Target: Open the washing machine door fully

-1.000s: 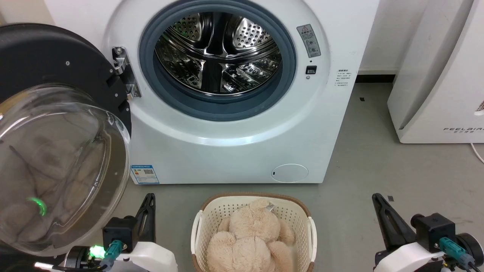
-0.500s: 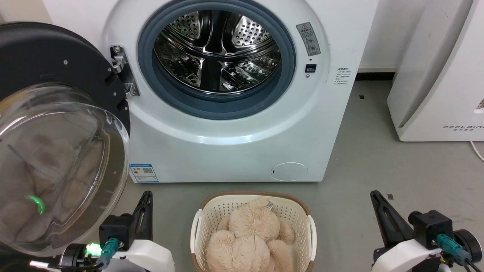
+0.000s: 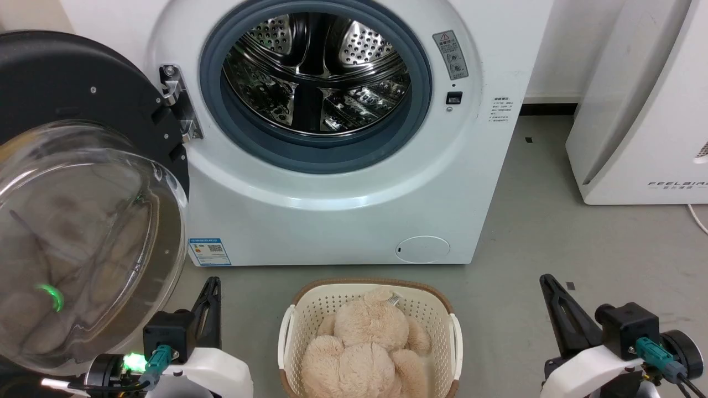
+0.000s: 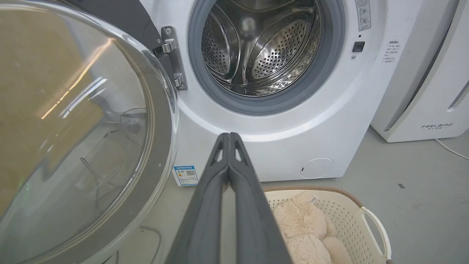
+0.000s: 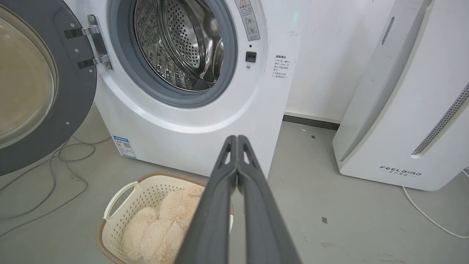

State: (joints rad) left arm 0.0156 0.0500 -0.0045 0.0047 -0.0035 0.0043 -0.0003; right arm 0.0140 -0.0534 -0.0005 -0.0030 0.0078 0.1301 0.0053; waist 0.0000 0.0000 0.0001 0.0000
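Washing machine (image 3: 343, 210): recorded at the centre of the head view, standing on the grey floor (image 3: 553, 249). The opening is uncovered; the grey gasket (image 3: 310, 157) and the steel drum (image 3: 315, 72) are fully exposed.

Washing machine door (image 3: 72, 83): swung out on the hinge (image 3: 180, 105) to the left of the opening and standing apart from it. Its inner face is turned toward the head camera, with the glass bowl (image 3: 83, 237) bulging out of the black rim. A green glint is noted in the glass.

White appliance (image 3: 636, 110): set to the right of the machine, apart from it.

Basket (image 3: 289, 331): placed on the floor before the machine, between the two arms. A beige plush toy (image 3: 370, 342) is lying in it.

Left gripper (image 4: 229, 135): held low beside the basket, just right of the door's lower edge; fingers pressed together at the tips, nothing between them.

Right gripper (image 5: 237, 137): held low on the basket's other side, well apart from the door; fingers likewise closed tip to tip, nothing held.

Blue label (image 3: 209, 252) and round flap (image 3: 423, 249): noted low on the machine's front.
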